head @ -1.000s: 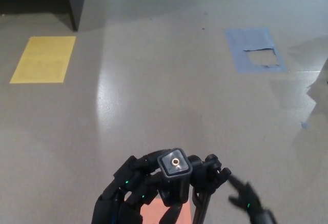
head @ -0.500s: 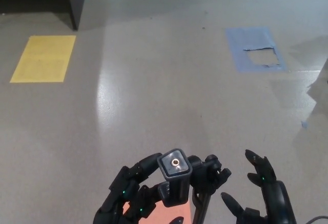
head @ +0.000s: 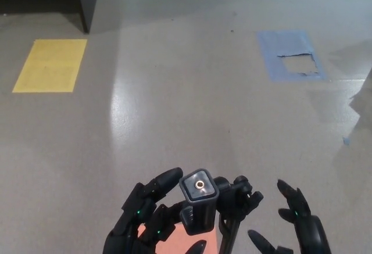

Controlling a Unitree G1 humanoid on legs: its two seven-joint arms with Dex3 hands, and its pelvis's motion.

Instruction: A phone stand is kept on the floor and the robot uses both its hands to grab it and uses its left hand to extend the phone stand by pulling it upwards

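My left hand (head: 145, 222) sits spread and empty just beside the phone stand (head: 200, 204), which stands upright at the bottom edge; my right hand (head: 296, 225) hangs released, fingers splayed, apart from it; farther off lie a yellow patch (head: 50, 65) and a torn blue patch (head: 293, 56) on the floor (head: 186, 108).

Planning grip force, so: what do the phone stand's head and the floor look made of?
Phone stand: apparently matte black plastic with a small brass-coloured metal insert on top. Floor: smooth speckled grey, polished concrete or vinyl; its sheen reflects light.
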